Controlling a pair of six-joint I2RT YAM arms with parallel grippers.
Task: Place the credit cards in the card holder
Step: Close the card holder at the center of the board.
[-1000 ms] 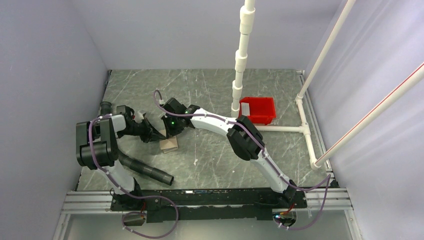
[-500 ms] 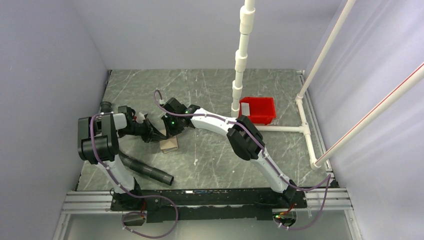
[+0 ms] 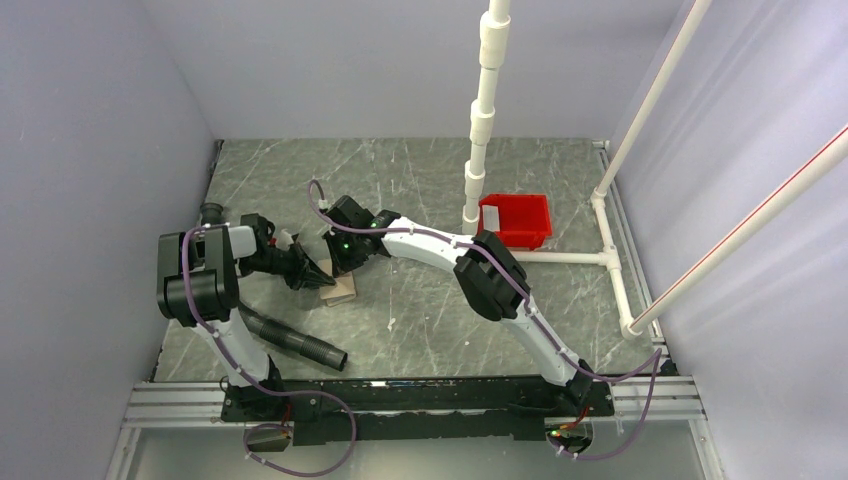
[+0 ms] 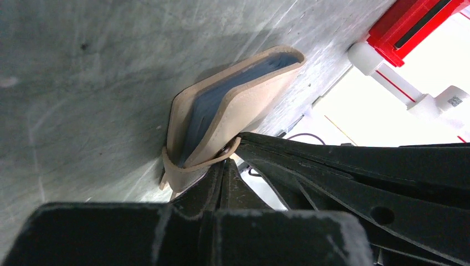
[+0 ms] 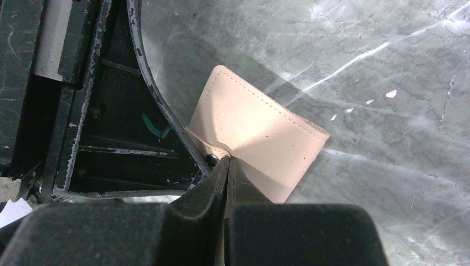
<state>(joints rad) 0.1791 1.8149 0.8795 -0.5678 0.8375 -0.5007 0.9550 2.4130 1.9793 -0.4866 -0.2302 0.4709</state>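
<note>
Top external view: the left tool [image 3: 318,274], fingers pressed together, noses the snap tab [image 4: 188,169] of the wallet [image 3: 338,289], which lies barely gaping on the desk [image 3: 430,320] between both arms. The right tool [image 3: 338,268], likewise pressed together, meets the same tab. Opposed pushing could skid the wallet or snap it flat shut.

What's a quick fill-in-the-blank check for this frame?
1. The left gripper and right gripper both have jaws ___.
2. The wallet rests on the ___.
3. The tray by the white pipe is coloured ___.
Missing: shut; table; red.
</note>
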